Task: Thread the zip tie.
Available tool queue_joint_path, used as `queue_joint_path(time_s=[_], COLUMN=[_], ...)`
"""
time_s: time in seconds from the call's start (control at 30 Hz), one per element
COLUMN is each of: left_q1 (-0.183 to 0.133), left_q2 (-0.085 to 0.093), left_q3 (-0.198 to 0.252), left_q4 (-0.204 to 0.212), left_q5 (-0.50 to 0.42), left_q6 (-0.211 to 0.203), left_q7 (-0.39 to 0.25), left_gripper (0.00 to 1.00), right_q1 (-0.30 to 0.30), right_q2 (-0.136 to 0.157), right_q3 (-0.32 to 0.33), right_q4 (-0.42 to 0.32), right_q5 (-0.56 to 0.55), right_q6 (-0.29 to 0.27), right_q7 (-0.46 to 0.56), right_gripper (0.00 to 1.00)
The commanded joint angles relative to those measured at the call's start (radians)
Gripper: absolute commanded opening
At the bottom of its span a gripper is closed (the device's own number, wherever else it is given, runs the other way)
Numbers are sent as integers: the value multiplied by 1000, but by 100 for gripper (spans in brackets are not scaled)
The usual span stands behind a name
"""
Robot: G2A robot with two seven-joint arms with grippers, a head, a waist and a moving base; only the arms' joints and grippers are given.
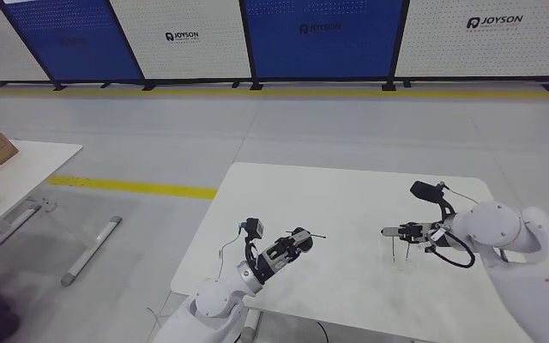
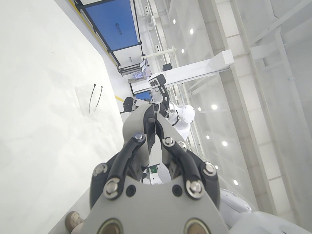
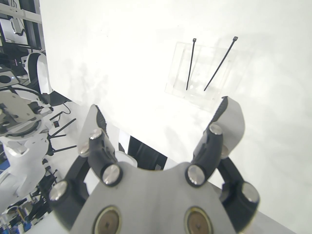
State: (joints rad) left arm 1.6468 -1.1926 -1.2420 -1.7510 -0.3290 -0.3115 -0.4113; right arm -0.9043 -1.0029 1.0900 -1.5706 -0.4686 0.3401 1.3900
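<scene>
The left gripper [image 2: 153,114] has its jaws pressed together on a thin dark strip [image 1: 318,236]. In the top view the strip pokes out past the fingertips toward the middle of the table. I take it for a zip tie, though the wrist view gives only a sliver of it between the pads [image 2: 149,122]. The right gripper [image 3: 162,113] has its jaws spread wide, holding nothing and touching nothing. It hangs over the white table [image 3: 121,37], just short of a clear tray [image 3: 174,87]. On that tray lie two loose zip ties [image 3: 190,64], side by side and not touching, with heads away from the gripper and tails toward it (they fan a little, closer at the tails). The two grippers are well apart across the table. The step in hand looks like the set-up before threading: one tie seems gripped partway along, both its ends are free, and no tail is through a head yet. As I judge it, the next move calls for the open right gripper to close on something very thin, most likely one of the loose ties on the tray. It must then line a tail up squarely with the small head slot, where a slight tilt would make it miss.
</scene>
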Motion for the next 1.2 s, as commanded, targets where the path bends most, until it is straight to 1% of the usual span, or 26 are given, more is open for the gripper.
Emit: queue_joint_path(time_s=[0.0,0.4,0.43,0.5,0.53,0.57,0.67,1.07,1.17], left_q1=[0,0,0,0,0,0,0,0,0], left_q2=[0,0,0,0,0,0,0,0,0], left_q3=[0,0,0,0,0,0,0,0,0], left_q4=[0,0,0,0,0,0,0,0,0], left_q5=[0,0,0,0,0,0,0,0,0], left_q6=[0,0,0,0,0,0,0,0,0], left_q7=[0,0,0,0,0,0,0,0,0], left_gripper=[0,0,0,0,0,0,0,0,0], right_q1=[0,-5,0,37,54,89,163,163,141], right_q2=[0,0,1,1,1,1,-4,-4,-4], right_q3=[0,-4,-30,-76,-112,-148,-221,-221,-220], right_q4=[0,4,18,47,65,92,162,162,159], right_q5=[0,-4,-18,-30,-38,-28,4,4,7], right_q6=[0,-3,0,0,0,0,0,0,-33], right_q7=[0,-4,0,0,0,0,0,0,-46], right_gripper=[100,100,100,100,100,100,100,100,100])
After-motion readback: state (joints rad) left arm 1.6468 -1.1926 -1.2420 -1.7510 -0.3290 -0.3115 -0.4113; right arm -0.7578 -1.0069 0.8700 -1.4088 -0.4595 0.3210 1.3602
